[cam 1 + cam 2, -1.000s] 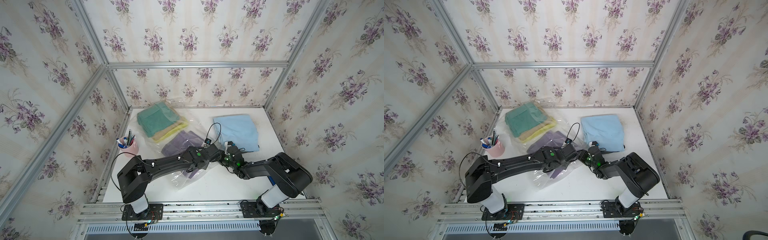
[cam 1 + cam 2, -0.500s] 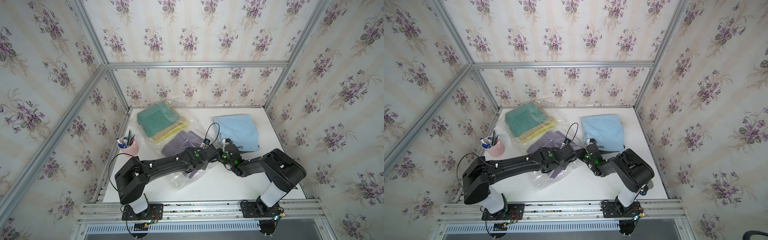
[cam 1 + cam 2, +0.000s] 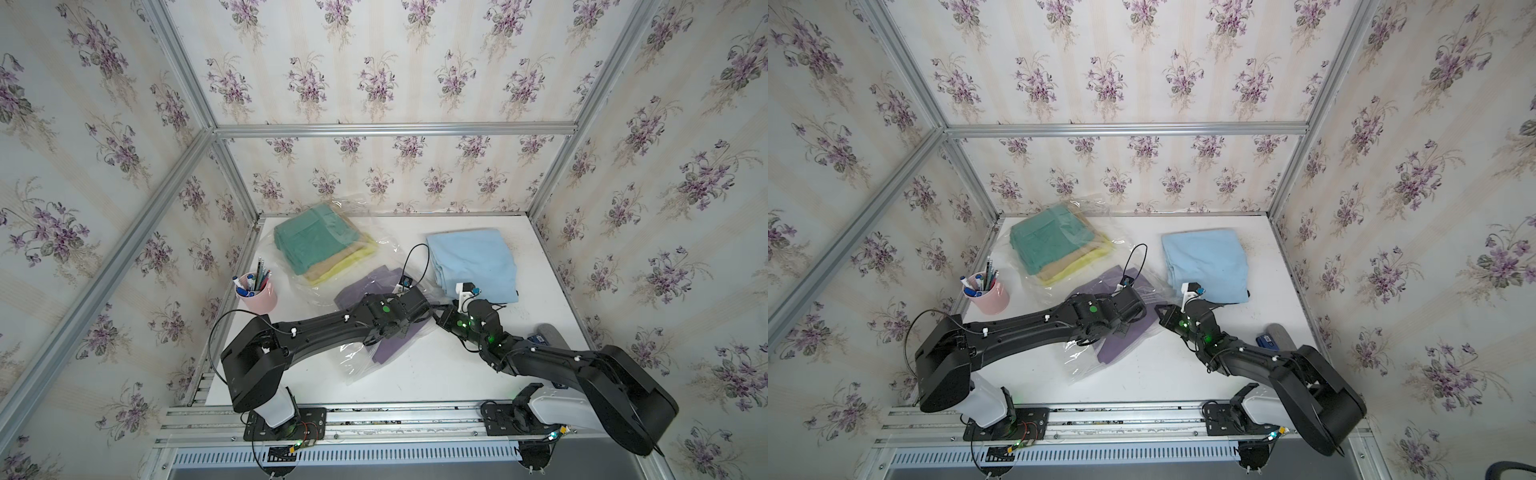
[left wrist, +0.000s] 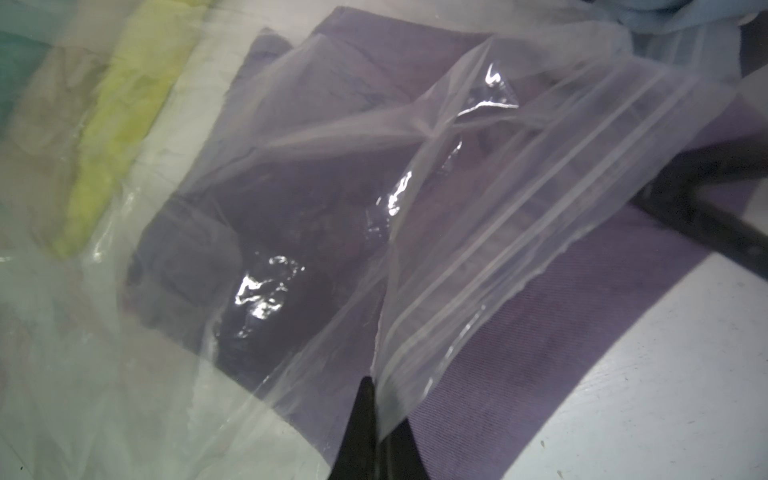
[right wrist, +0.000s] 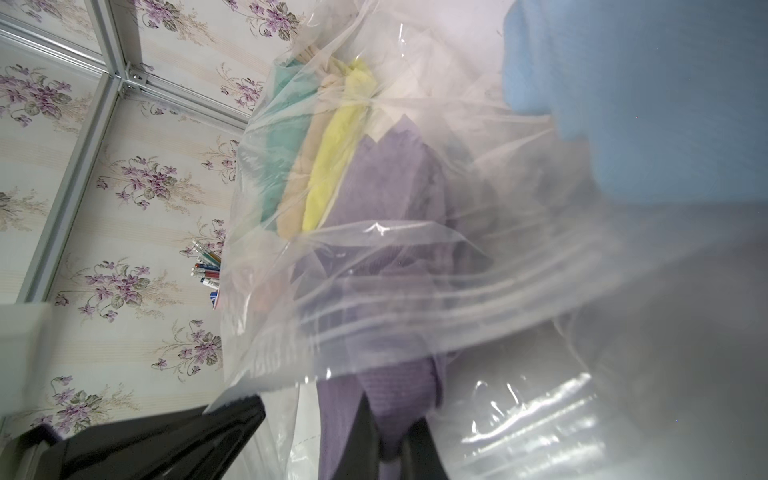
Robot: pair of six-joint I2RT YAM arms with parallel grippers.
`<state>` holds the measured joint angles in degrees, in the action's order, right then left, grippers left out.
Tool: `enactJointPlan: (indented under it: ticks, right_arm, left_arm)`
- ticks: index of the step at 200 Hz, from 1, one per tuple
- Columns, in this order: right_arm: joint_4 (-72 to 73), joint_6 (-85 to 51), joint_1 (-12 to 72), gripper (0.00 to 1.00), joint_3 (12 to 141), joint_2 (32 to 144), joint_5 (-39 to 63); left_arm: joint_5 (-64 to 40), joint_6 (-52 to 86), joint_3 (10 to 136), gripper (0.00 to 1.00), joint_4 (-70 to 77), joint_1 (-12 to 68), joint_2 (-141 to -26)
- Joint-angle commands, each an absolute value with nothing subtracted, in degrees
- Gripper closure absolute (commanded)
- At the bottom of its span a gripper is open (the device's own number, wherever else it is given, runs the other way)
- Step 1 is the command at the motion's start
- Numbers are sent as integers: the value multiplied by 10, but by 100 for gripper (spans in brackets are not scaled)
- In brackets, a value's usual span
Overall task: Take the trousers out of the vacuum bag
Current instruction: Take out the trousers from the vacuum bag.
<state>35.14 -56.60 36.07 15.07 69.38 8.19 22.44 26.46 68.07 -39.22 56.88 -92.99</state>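
Pinching the zip-seal edge of the vacuum bag (image 4: pixel 519 187), the left gripper (image 4: pixel 376 386) has its jaws closed tight on the clear plastic. The right gripper (image 5: pixel 390 419) is clamped narrow on the purple trousers (image 3: pixel 390 353), which poke partly out of the bag's mouth near the middle of the table (image 3: pixel 436 374). Inside the bag, toward the back left corner, lie stacked teal, tan and yellow trousers (image 3: pixel 316 241). Outside it, near the back right corner, lie light blue trousers (image 3: pixel 473 266).
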Motion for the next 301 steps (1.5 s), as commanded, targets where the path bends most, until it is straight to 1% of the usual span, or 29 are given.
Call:
enactJointPlan:
  ticks: [1, 38, 77, 92, 98, 110, 124, 140, 162, 220, 238, 259, 301]
  right_arm:
    - [286, -571, 369, 100, 130, 638, 63]
    - [157, -576, 372, 100, 106, 524, 41]
    - [99, -584, 372, 99, 85, 476, 43]
    - [93, -581, 372, 94, 84, 477, 36]
    - [97, -580, 372, 88, 84, 480, 37]
    - [114, -580, 372, 74, 83, 491, 40]
    - [138, -575, 372, 62, 83, 513, 46]
    - [172, -570, 372, 50, 84, 543, 60]
    - [222, -560, 372, 38, 83, 590, 76]
    - [291, -557, 372, 25, 80, 672, 71]
    - [281, -571, 372, 24, 77, 678, 58]
    - [239, -585, 372, 22, 65, 649, 36]
    - [116, -592, 372, 19, 58, 543, 20]
  left_arm:
    - [227, 266, 680, 100, -398, 568, -926]
    - [232, 262, 679, 100, -397, 565, -924]
    - [231, 264, 669, 100, -392, 563, -920]
    - [227, 265, 667, 100, -391, 563, -921]
    - [227, 265, 666, 100, -391, 564, -921]
    - [227, 265, 665, 100, -391, 563, -919]
    - [227, 265, 663, 100, -391, 563, -917]
    - [227, 265, 662, 100, -390, 564, -915]
    - [226, 267, 659, 100, -390, 563, -914]
    - [223, 271, 654, 100, -389, 564, -915]
    - [223, 271, 655, 100, -390, 563, -915]
    - [227, 272, 651, 100, -390, 563, -912]
    - [226, 272, 648, 100, -386, 563, -914]
